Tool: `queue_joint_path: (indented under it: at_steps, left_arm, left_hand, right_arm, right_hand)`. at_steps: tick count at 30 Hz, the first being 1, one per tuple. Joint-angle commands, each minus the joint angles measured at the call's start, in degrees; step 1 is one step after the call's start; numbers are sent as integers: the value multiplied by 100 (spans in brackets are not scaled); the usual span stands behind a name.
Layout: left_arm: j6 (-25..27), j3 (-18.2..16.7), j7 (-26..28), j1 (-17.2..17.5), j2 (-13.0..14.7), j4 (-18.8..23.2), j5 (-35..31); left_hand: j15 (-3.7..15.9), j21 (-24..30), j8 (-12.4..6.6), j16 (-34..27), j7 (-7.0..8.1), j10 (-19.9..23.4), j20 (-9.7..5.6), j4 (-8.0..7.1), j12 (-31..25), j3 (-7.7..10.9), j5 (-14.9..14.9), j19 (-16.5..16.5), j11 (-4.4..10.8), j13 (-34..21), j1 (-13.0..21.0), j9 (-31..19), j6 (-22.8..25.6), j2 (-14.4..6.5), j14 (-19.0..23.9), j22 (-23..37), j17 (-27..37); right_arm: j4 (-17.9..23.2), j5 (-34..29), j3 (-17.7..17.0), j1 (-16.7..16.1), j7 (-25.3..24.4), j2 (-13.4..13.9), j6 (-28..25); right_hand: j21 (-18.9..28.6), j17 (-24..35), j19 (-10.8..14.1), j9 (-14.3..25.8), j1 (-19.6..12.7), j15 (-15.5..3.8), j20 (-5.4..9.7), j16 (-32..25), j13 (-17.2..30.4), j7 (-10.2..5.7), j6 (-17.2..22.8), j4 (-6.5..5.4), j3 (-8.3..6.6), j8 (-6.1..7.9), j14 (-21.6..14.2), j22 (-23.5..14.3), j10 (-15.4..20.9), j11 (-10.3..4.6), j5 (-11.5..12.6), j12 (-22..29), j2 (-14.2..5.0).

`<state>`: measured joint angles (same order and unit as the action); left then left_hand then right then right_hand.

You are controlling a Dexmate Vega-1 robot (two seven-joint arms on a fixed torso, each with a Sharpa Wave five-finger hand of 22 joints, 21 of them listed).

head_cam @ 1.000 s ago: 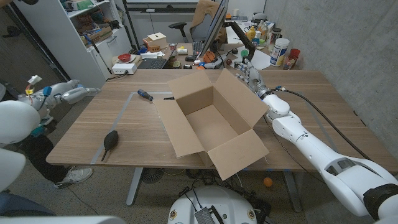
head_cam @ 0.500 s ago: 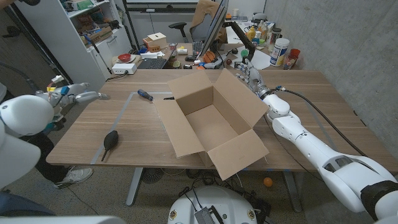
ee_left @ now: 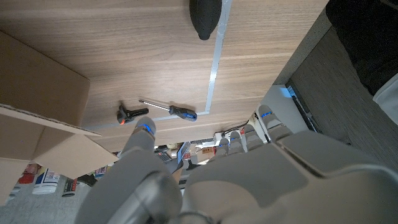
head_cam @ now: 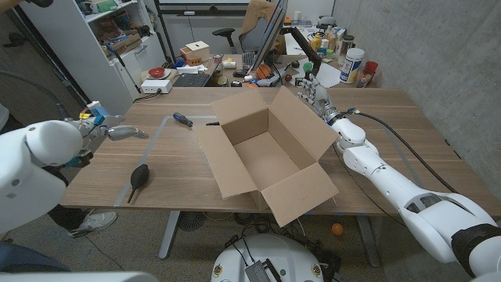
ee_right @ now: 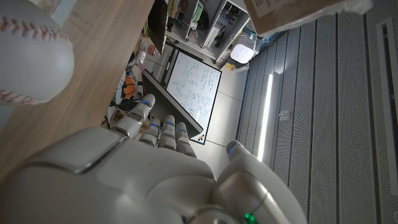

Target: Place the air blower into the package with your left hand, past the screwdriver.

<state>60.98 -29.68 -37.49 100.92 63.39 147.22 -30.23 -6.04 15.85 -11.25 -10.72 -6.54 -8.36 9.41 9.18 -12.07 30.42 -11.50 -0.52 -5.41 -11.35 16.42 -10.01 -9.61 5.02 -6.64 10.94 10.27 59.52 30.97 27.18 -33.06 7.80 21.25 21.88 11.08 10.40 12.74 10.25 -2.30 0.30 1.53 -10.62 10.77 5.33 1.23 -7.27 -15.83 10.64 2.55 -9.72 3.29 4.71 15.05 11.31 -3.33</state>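
Now the blower (head_cam: 139, 177) lies on the table (head_cam: 102, 168), on the near side of the box (head_cam: 266, 153) and well off to its left, close to the table's front-left edge, bulb toward the far side, nozzle pointing back toward the robot and slightly left. Its long axis runs roughly front to back, along the tape line (head_cam: 149, 153). The left hand (head_cam: 117, 131) hovers over the table's left edge, farther from the robot than the blower and a little left of it, apart from it, holding nothing. Fingers (head_cam: 135, 134) reach out toward the box and look apart, though they are small in the head view; the left wrist view shows them extended, not curled. So the blower sits nearer the robot than the fingertips, and my read is the hand must draw back and drop to reach it. The left hand is far closer; the right hand (head_cam: 315, 95) stands at the box's far-right corner, across the box from the blower, fingers straight and apart, empty. The screwdriver (head_cam: 182, 119), blue handle, lies left of the box near its far-left corner, between blower and box mouth only loosely. A small black tool (ee_left: 132, 112) lies just beside it, box side. Count: one blower, one screwdriver, one black tool, one box, open with flaps out. A baseball (ee_right: 28, 59) shows in the right wrist view.
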Motion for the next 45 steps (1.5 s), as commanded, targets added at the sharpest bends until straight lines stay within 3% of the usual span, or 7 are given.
queue_joint_path:
  at_steps: [1, 7, 12, 20, 45]
  left_arm:
    - [387, 143, -336, 13, 435, -68, 74]
    - [590, 185, -416, 32, 649, -206, 213]
    - [365, 232, -332, 4, 598, -393, 399]
    - [351, 519, -92, -182, 738, -651, 749]
    - [585, 1297, 309, -682, 1760, -1152, 1911]
  left_hand:
    - [-19, -8, 12, -5, -184, -83, 3, 46, 3, 20, -45, 57, 1, -15, 88, -29, -193, 29, -51, 4, 30]
    - [-34, -12, 8, -7, -197, -83, 8, 57, 0, 8, -57, 69, -18, -17, 139, -30, -193, 60, -52, 5, 31]
    - [-44, -44, 37, 15, -206, -178, -29, 65, 30, -7, -76, 17, -31, -21, 218, -31, -281, 98, -124, 8, 33]
    - [-53, -58, 41, 20, -216, -206, -45, 64, 34, -17, -88, 3, -37, -23, 271, -32, -307, 116, -157, 11, 34]
    - [-89, -141, 65, 19, -246, -449, -64, -7, 54, -96, -146, -109, -92, -42, 496, -36, -509, 146, -340, 33, 44]
  right_arm:
    - [-282, 38, 9, 127, 164, -74, 103]
    - [-314, 40, 7, 149, 193, -63, 99]
    - [-311, 45, -4, 150, 193, -46, 88]
    - [-345, 35, 5, 167, 208, -36, 63]
    - [-935, 59, 21, 372, 395, -239, 297]
  right_hand:
    - [34, 3, 59, 18, 0, 15, -3, -24, 33, 0, 19, 13, 24, 40, -28, -25, 27, 14, 32, 31, 52]
    - [33, 3, 59, 18, 0, 16, -3, -23, 33, 1, 19, 15, 27, 39, -28, -25, 26, 10, 35, 29, 52]
    - [33, 3, 59, 18, 0, 16, -4, -22, 34, 0, 17, 16, 30, 38, -27, -25, 25, 10, 38, 28, 52]
    - [30, 3, 56, 18, -1, 18, -10, -21, 34, 1, 21, 19, 34, 38, -28, -25, 24, 10, 42, 26, 52]
    - [27, 3, 60, 19, -5, 15, -6, -18, 34, -9, 29, 27, 47, 37, -28, -25, 32, 6, 58, 24, 47]
